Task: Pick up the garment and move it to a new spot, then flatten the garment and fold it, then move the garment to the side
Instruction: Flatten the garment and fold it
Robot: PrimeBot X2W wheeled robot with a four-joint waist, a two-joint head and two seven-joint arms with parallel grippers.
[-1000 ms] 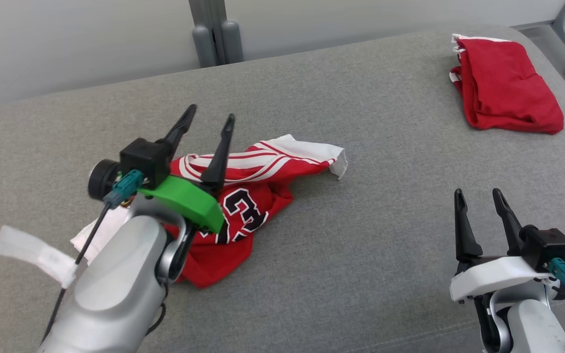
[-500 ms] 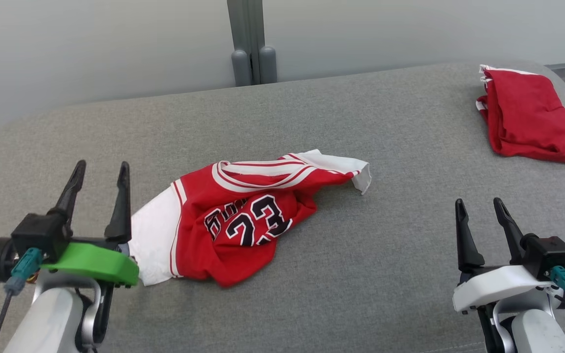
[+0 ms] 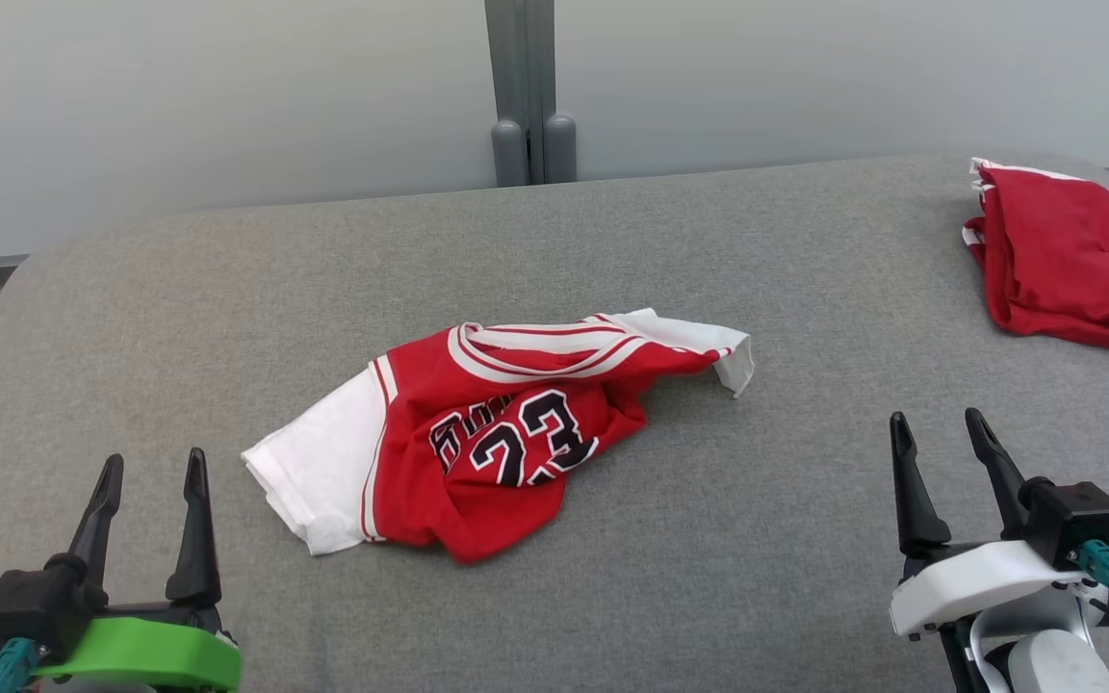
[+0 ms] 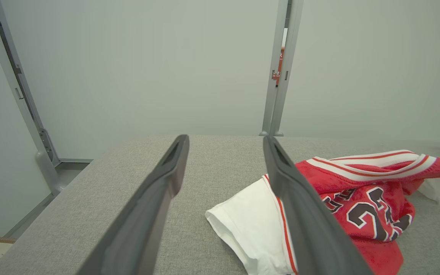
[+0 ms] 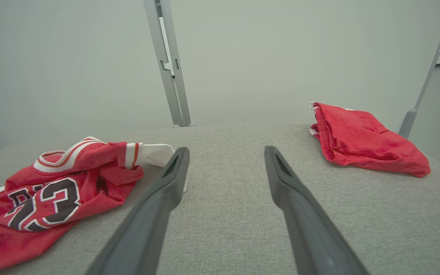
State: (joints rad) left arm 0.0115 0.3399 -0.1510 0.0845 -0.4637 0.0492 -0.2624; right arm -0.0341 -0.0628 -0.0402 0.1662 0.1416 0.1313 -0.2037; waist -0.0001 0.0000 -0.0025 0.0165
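- Crumpled jersey (image 3: 497, 443) lies mid-frame on the desk (image 3: 709, 597), nothing touching it.
- Lower left, the left gripper (image 3: 153, 460); lower right, the right gripper (image 3: 935, 418): fingers spread, empty.
- Flattening step, I'd say; next, grab its edges.

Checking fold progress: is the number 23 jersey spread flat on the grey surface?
No, the jersey lies crumpled in a bunched heap on the grey surface.

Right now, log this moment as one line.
item: jersey crumpled on grey surface, unfolded | left gripper: open, empty | right gripper: open, empty | far right: folded red garment
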